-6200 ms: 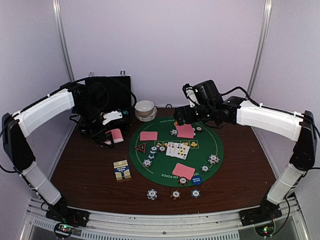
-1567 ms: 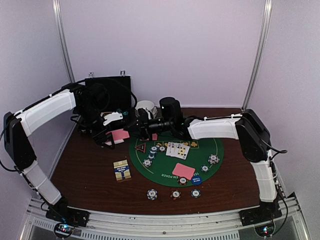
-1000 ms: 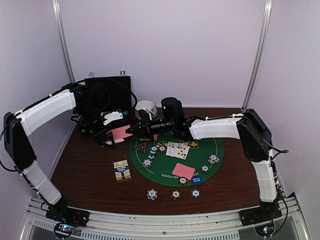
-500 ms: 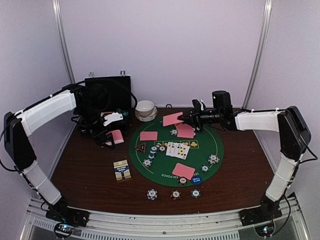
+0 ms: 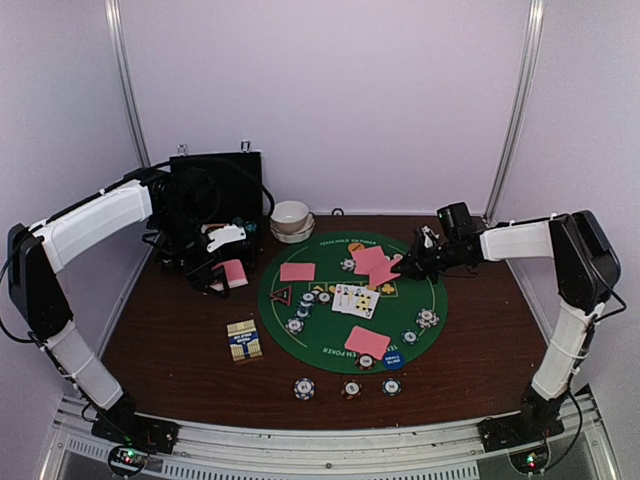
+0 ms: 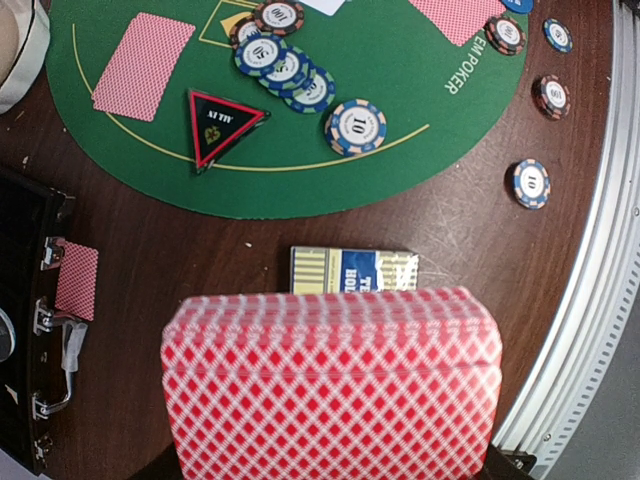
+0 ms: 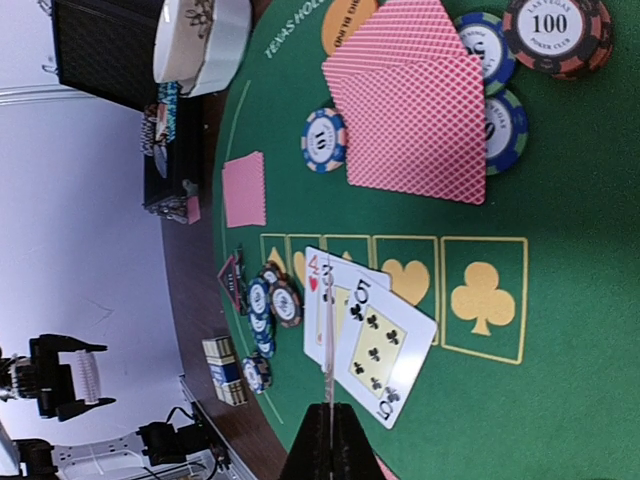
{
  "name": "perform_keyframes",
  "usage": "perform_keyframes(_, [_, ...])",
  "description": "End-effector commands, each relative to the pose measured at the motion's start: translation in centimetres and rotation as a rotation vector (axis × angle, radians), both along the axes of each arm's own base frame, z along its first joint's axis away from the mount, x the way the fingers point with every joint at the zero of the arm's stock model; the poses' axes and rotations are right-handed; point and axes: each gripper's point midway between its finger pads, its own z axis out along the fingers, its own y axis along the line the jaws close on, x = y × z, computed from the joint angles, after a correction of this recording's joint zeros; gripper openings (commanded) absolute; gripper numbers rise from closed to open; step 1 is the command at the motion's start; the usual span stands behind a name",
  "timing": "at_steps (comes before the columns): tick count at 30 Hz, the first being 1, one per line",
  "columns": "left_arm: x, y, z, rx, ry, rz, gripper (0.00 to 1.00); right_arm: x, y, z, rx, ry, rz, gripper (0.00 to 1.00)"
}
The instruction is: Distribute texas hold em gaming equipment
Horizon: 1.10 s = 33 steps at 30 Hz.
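Note:
My left gripper (image 5: pixel 222 272) hangs over the brown table left of the green mat (image 5: pixel 432 292), shut on a deck of pink-backed cards (image 6: pixel 330 385) that hides its fingers. My right gripper (image 5: pixel 408 266) is over the mat's far right side, shut on one pink-backed card (image 5: pixel 386 272), seen edge-on (image 7: pixel 328 340) in the right wrist view. Two pink-backed cards (image 7: pixel 415 110) lie just beyond it among striped chips (image 7: pixel 325 140). Face-up cards (image 7: pixel 375 345) lie mid-mat. A red-triangle token (image 6: pixel 220 120) sits beside more chips (image 6: pixel 285 65).
Stacked white bowls (image 5: pixel 291 220) stand behind the mat, with an open black case (image 5: pixel 215 190) at the back left. A blue and gold card box (image 5: pixel 244 340) lies left of the mat. Three chips (image 5: pixel 350 388) sit off the mat near the front edge.
The right arm drew one pink card from the deck in my left gripper, swung right across the mat and lowered it toward the far-right cards. The left arm has stayed still.

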Motion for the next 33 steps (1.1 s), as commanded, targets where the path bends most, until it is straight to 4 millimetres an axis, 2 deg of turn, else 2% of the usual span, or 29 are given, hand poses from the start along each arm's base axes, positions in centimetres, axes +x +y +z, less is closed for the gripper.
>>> perform_keyframes(1, [0.0, -0.4, 1.5, -0.039, -0.047, -0.012, 0.0, 1.1, -1.0, -2.8, -0.106, -0.004, -0.001, 0.0])
perform_keyframes(5, [0.0, -0.4, 1.5, -0.039, -0.047, -0.012, 0.0, 1.7, -1.2, -3.8, -0.132, -0.007, -0.006, 0.0])
perform_keyframes(10, [0.0, -0.3, 1.6, -0.039, -0.049, -0.012, 0.0, 1.5, -1.5, -5.0, -0.168, 0.008, 0.002, 0.0])
perform_keyframes(15, [0.0, -0.4, 1.7, -0.042, -0.05, -0.014, 0.0, 0.7, -2.6, -5.4, -0.249, 0.027, 0.016, 0.25])
perform_keyframes(20, [-0.1, -0.5, 1.7, -0.048, -0.047, -0.016, 0.0, 0.8, -3.6, -3.6, -0.316, -0.008, -0.002, 0.48])
perform_keyframes(24, [0.0, -0.6, 1.9, -0.051, -0.05, -0.014, 0.0, 1.2, -3.4, -0.5, -0.328, -0.067, -0.023, 0.52])
perform_keyframes(26, [0.1, -0.6, 1.9, -0.053, -0.049, -0.014, 0.0, 1.1, -2.4, 1.7, -0.323, -0.107, -0.019, 0.55])
perform_keyframes(28, [0.1, -0.7, 2.0, -0.056, -0.047, -0.013, 0.0, 0.8, -0.2, 3.9, -0.275, -0.147, -0.005, 0.59])
perform_keyframes(31, [0.2, -0.9, 1.9, -0.061, -0.04, -0.01, 0.0, -0.2, 4.5, 7.4, -0.177, -0.213, 0.04, 0.65])
perform_keyframes(33, [0.3, -1.0, 1.9, -0.065, -0.035, -0.006, 0.0, -1.5, 8.5, 9.2, -0.09, -0.239, 0.088, 0.68])
